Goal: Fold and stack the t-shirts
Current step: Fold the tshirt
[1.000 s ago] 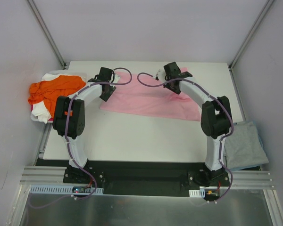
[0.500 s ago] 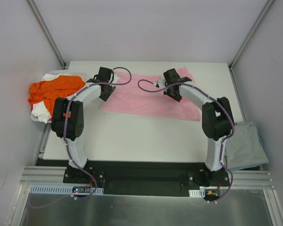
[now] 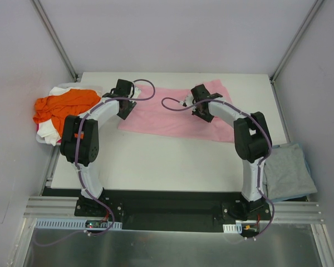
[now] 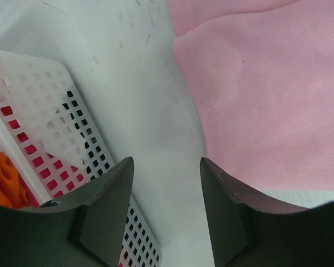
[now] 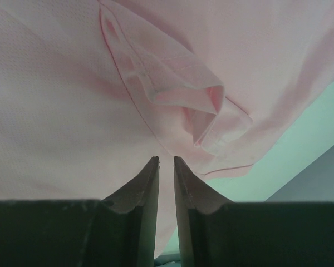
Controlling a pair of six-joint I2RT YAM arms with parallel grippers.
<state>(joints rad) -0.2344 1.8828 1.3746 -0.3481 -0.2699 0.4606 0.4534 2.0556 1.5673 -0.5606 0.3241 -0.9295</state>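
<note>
A light pink t-shirt (image 3: 172, 117) lies spread across the back of the table, with a folded-over hem or sleeve (image 5: 178, 89) bunched near its edge. My right gripper (image 3: 204, 110) hovers over its right half. Its jaws (image 5: 166, 161) stand only a narrow slit apart, and nothing shows between them. My left gripper (image 3: 126, 105) is open above bare table (image 4: 150, 100), just off the pink t-shirt's left edge (image 4: 267, 94). An orange t-shirt (image 3: 64, 104) and a white one (image 3: 49, 132) sit heaped at the left. A grey-blue t-shirt (image 3: 289, 169) lies off the table's right side.
A white perforated basket (image 4: 42, 125) holds the orange t-shirt (image 4: 5, 178) right beside my left fingers. Enclosure walls and metal posts (image 3: 55, 39) close in the table at the back and sides. Purple cables (image 3: 170, 103) loop over the pink cloth.
My right gripper has moved nearer across the pink t-shirt, and its jaws have narrowed. The left arm has stayed put.
</note>
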